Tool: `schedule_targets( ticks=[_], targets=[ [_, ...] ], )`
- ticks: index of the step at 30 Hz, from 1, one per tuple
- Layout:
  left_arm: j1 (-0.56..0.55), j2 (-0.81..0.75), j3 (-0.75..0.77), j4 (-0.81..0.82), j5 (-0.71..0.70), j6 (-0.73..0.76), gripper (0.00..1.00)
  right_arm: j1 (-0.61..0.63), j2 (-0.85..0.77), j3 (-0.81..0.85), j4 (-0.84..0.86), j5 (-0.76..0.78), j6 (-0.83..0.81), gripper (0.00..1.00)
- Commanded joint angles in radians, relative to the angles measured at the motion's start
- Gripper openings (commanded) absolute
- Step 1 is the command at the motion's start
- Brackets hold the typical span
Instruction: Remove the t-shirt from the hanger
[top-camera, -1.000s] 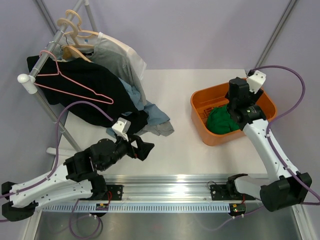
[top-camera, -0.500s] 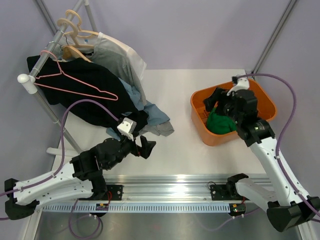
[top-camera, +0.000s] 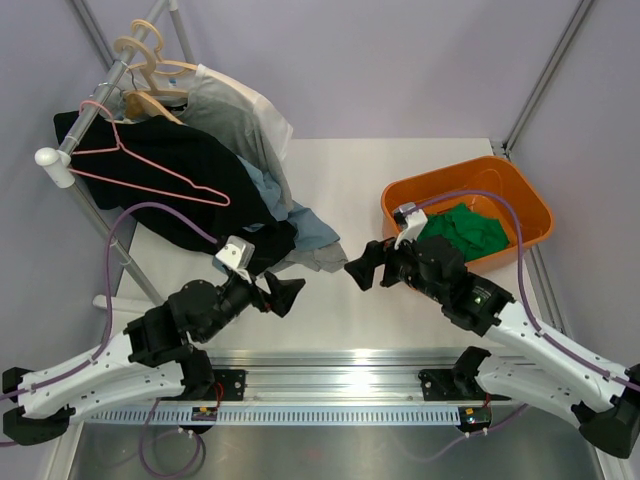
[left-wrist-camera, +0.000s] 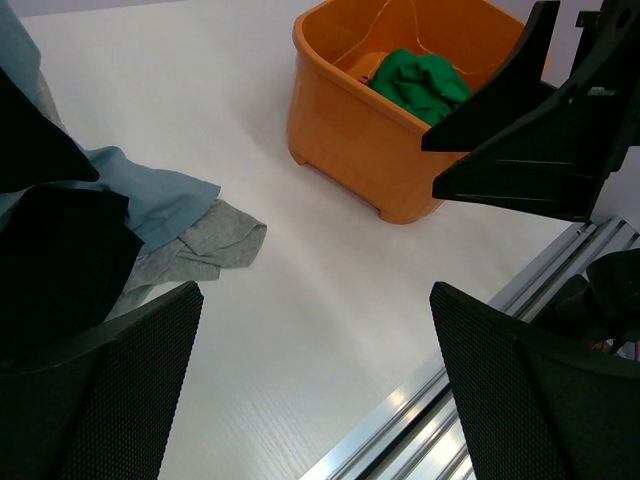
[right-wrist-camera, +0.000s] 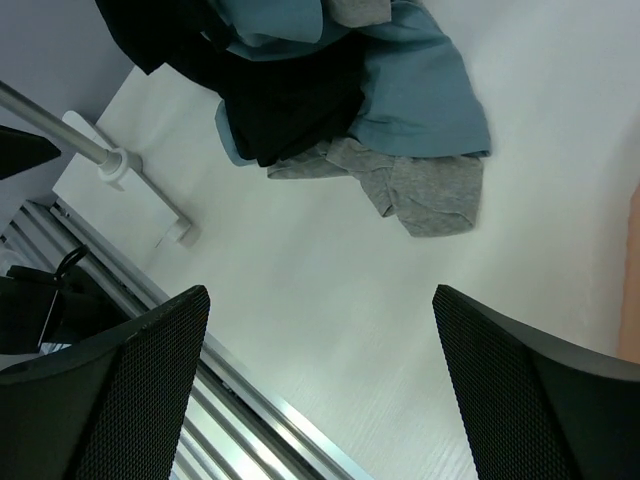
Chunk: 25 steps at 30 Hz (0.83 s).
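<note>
The t-shirt (top-camera: 465, 232) lies bunched in the orange bin (top-camera: 450, 172), well apart from the bare hanger (top-camera: 150, 178), just behind the nearer right end effector (top-camera: 362, 270), which, like the left end effector (top-camera: 288, 295), gapes open and empty.

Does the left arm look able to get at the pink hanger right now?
Probably yes: the pink hanger sits uncovered against the black shirt, up and left of the open, empty left pincer, with nothing between them.
</note>
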Motion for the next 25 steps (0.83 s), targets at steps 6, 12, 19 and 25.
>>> schedule_targets(
  ticks=[6,12,19,25],
  targets=[
    [-0.003,-0.009,0.024,0.046,0.034,0.019,0.99,0.006,-0.156,-0.037,0.079,0.109,0.072,1.00],
    [-0.002,0.002,0.005,0.115,0.056,0.027,0.99,0.006,-0.211,-0.086,0.117,0.074,0.069,1.00],
    [-0.003,0.005,0.005,0.124,0.065,0.029,0.99,0.006,-0.215,-0.097,0.131,0.066,0.060,1.00],
    [-0.003,-0.006,0.010,0.121,0.064,0.029,0.99,0.006,-0.188,-0.089,0.140,0.049,0.067,1.00]
  ],
)
